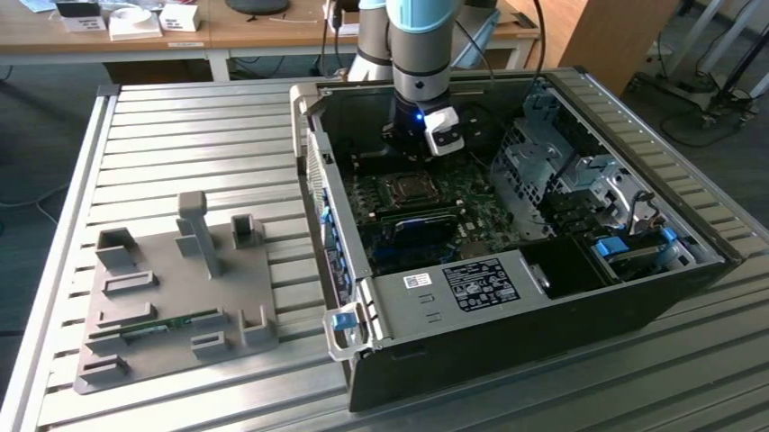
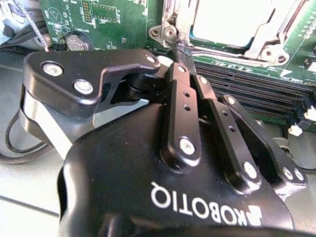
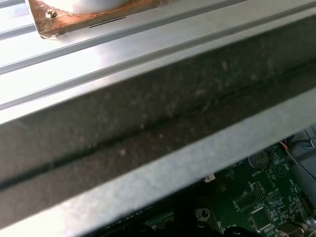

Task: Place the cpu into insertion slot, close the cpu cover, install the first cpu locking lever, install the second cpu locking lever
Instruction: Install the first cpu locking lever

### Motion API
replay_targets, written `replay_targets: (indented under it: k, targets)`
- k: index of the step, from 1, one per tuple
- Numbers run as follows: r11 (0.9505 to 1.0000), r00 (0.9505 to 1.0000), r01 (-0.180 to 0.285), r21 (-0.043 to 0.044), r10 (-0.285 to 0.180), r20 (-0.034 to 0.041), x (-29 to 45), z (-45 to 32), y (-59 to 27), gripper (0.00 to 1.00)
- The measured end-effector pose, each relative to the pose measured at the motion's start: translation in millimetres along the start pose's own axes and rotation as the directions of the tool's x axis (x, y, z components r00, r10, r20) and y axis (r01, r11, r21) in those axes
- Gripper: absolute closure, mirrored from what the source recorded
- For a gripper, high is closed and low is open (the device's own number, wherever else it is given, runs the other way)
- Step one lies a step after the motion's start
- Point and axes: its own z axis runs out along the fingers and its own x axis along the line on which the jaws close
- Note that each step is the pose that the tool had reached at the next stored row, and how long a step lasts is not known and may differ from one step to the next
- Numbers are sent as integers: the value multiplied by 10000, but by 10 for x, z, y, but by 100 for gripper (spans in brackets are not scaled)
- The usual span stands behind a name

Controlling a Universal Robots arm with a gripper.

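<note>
In the exterior view my gripper (image 1: pixel 416 151) reaches down into the open computer case (image 1: pixel 673 279), just behind the insertion slot (image 1: pixel 406 189) on the green board. In the second wrist view the fingers (image 2: pixel 181 106) are pressed together, and the gripper (image 2: pixel 179 50) has its tips at the corner of the socket, against a silver locking lever (image 2: pixel 182 22). The cpu (image 2: pixel 229 17) lies in the slot with its pale metal top showing through the window of the cpu cover (image 2: pixel 269 42), which lies flat around it. The tips do not clamp the lever.
Long black memory slots (image 2: pixel 247 94) run beside the socket, and a coin battery (image 2: pixel 76 42) sits nearby. The case wall (image 3: pixel 148 123) stands close to the wrist. A drive cage (image 1: pixel 565 175) fills the case's right. A grey fixture tray (image 1: pixel 180 288) lies on the slatted table (image 1: pixel 180 135).
</note>
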Motion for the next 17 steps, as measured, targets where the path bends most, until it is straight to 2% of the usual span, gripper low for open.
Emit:
replay_targets:
  k: [5,10,17]
  targets:
    - [10000,10000,9,-50,-8,82,25,15,-17,89]
    - [9998,9999,-5,-178,7,120,28,20,-18,89]
    - [9997,9998,5,-235,0,206,43,29,-27,89]
